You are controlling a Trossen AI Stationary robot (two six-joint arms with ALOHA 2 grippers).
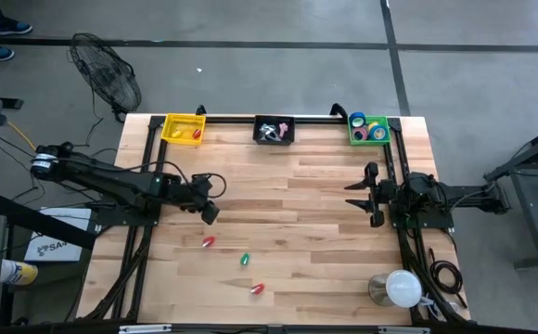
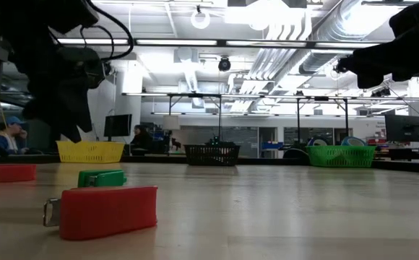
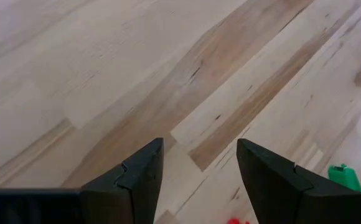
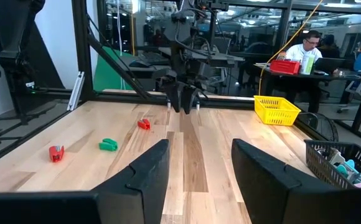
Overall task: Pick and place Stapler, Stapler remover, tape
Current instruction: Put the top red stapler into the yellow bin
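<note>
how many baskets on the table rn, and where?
3, all along the far edge: yellow basket at the left corner, black basket in the middle, green basket at the right corner holding tape rolls. None look hidden.

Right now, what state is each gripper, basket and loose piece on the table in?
Left gripper: open, empty, above the bare wood.
Right gripper: open, empty.
Yellow mesh basket: upright, holding a red piece.
Black mesh basket: upright, holding small items.
Green mesh basket: upright, holding ring-shaped tape rolls.
Two red pieces, green piece: loose on the table.
</note>
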